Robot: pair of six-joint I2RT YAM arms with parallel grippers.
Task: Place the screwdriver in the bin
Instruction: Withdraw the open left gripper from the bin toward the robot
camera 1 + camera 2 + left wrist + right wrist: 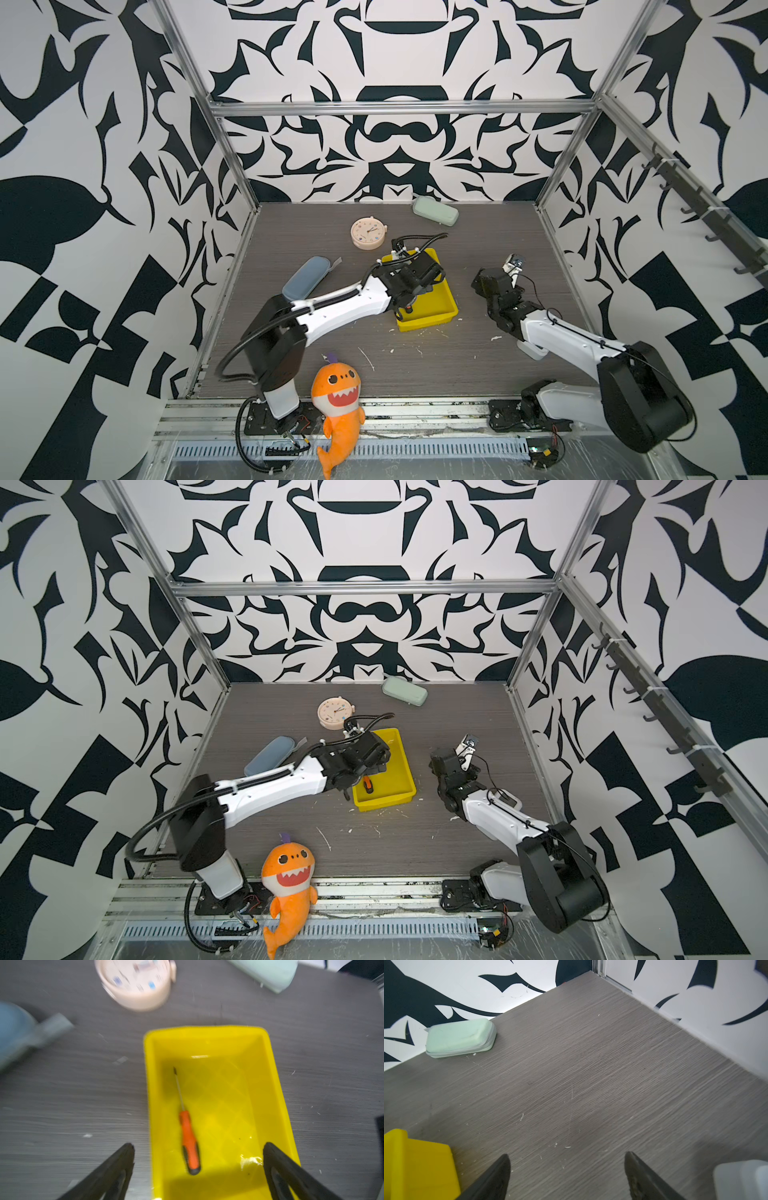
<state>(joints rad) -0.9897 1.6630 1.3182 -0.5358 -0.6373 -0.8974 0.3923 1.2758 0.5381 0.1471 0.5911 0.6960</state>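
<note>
So the screwdriver (188, 1136) lies flat inside the bin (274, 1076), by its left wall. The left hand (199, 1146) hovers over it, jaws wide apart, holding nothing. Risk imo: the hand clips the rim pulling out and drags the bin.

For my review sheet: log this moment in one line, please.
screwdriver: lying flat inside bin | left gripper: open, empty, above bin | right gripper: open, empty, over table | task: looks done

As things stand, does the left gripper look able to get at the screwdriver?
Probably yes: the left gripper hangs open above the yellow bin, where the screwdriver lies uncovered, though close to one wall.
</note>
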